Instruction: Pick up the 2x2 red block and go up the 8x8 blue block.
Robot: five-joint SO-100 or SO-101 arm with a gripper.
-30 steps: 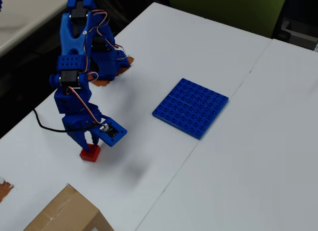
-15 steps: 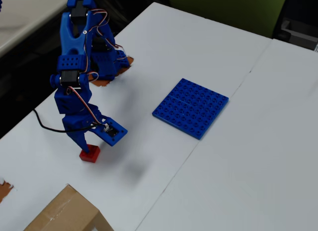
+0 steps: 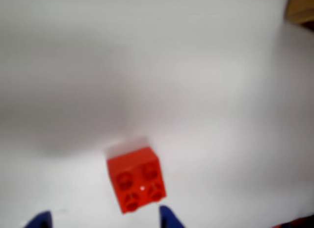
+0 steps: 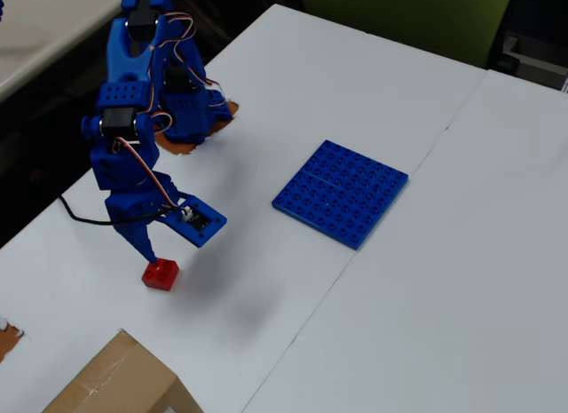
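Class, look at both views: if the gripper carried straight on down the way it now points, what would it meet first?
Most likely the small red plastic 2x2 brick, sitting between and just ahead of the open gripper, then the white table. Height above it is unclear.

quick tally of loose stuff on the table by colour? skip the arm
Red: 1, the red block, beside the hand
Blue: 1, the blue plate
Brown: 1, the cardboard box at the bottom edge of the overhead view
Total: 3
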